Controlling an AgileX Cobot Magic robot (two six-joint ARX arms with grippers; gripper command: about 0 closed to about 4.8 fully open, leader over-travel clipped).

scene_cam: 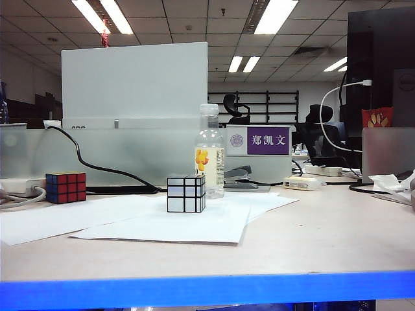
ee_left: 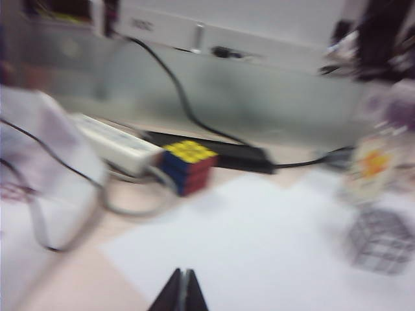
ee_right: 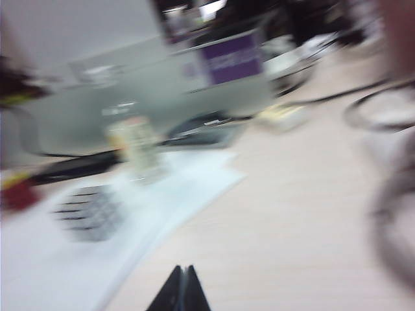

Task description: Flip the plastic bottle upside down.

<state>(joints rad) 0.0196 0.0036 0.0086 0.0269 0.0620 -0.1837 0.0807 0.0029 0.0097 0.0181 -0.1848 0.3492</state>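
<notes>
Plastic bottle (scene_cam: 209, 150): stands upright, white cap on top, at the centre of the exterior view; its cream label bears a yellow-orange picture. It rests on white paper, just behind the silver cube. Blurred in both wrist views (ee_left: 373, 165) (ee_right: 137, 148).
Silver cube (scene_cam: 186, 194): mirror-faced, just in front of the bottle and slightly left of it, overlapping the bottle's base in the exterior view.
White paper (scene_cam: 162, 223): several sheets spread flat over the table, lower centre and left of the frame.
Coloured cube (scene_cam: 65, 187): left of the frame, well apart from the bottle, beside a white power strip (scene_cam: 19, 188).
Black cable (scene_cam: 97, 170): runs from the upper left down behind the coloured cube.
Stapler (scene_cam: 243, 178): right of the bottle, behind it, by the frosted partition.
Purple name sign (scene_cam: 267, 140): on the partition, right of the bottle.
Table (scene_cam: 337, 227): pale top with a blue front edge along the bottom of the frame.
Left gripper (ee_left: 181, 295): fingers pressed together, holding nothing, above the paper, well short of the bottle; seen only in its wrist view.
Right gripper (ee_right: 181, 291): fingers likewise together and empty, over bare table, apart from the bottle; seen only in its wrist view.
</notes>
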